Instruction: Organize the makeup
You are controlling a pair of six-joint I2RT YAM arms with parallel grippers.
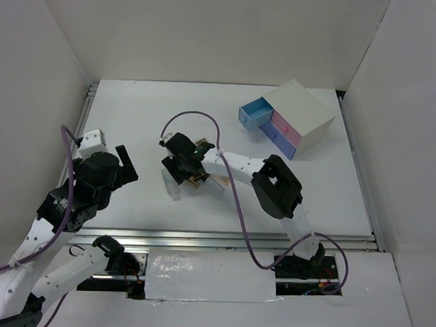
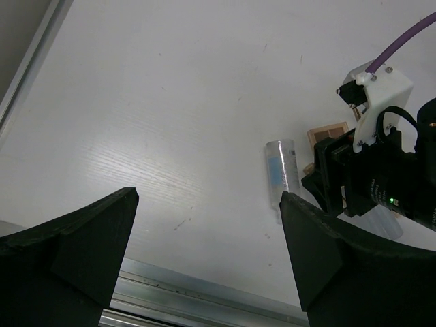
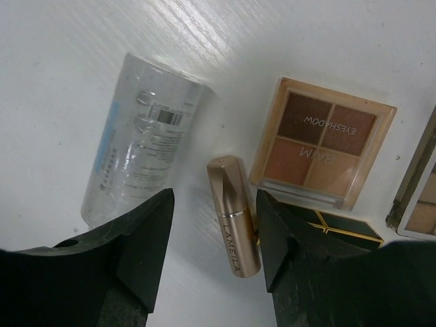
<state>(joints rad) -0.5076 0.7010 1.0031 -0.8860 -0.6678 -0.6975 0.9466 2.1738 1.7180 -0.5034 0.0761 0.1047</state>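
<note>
The makeup lies in a cluster at mid-table under my right gripper point(image 1: 187, 168). In the right wrist view the gripper point(image 3: 212, 208) is open, its fingers either side of a gold lipstick point(image 3: 235, 218) lying on the table. A clear tube point(image 3: 139, 150) lies to its left and a brown eyeshadow palette point(image 3: 323, 150) to its right. Another palette point(image 3: 419, 201) shows at the right edge. A dark item with gold lines point(image 3: 347, 228) is partly hidden behind the right finger. My left gripper point(image 1: 126, 167) is open and empty point(image 2: 208, 197), left of the clear tube point(image 2: 281, 170).
A white box point(image 1: 303, 113) with blue and pink drawers stands at the back right, its blue drawer point(image 1: 255, 114) pulled open. A metal rail point(image 2: 177, 293) runs along the table's near edge. White walls enclose the table on three sides.
</note>
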